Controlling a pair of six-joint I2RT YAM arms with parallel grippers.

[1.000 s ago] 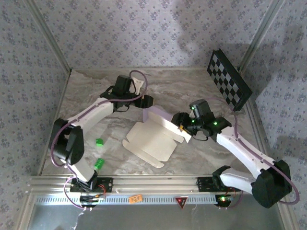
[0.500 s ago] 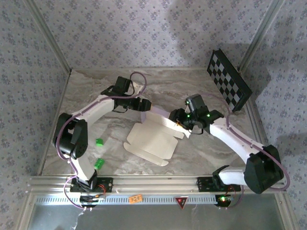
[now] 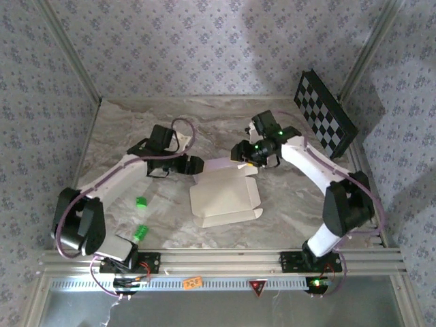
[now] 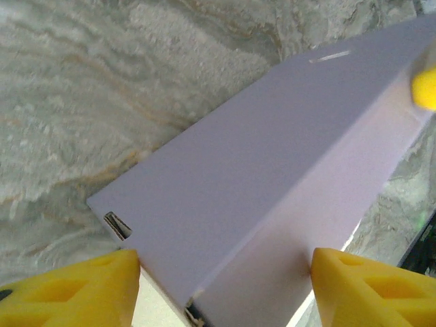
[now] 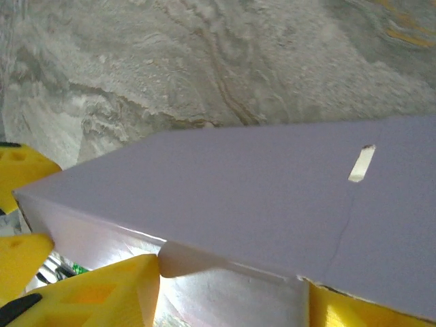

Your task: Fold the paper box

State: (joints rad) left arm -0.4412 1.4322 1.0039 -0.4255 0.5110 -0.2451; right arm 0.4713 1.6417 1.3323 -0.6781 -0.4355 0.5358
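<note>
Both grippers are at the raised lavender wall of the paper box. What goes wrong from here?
1. The left gripper and right gripper flank one lavender wall of the paper box; uneven pulls may skew or crease it.
2. Nothing pins the box down, so it may slide on the table.

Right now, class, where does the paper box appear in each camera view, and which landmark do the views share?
Top external: paper box at table centre, cream side up.
Left wrist: its lavender panel runs diagonally, centre to upper right.
Right wrist: its lavender panel spans the lower half.
Shared landmark: the marbled tabletop.
</note>
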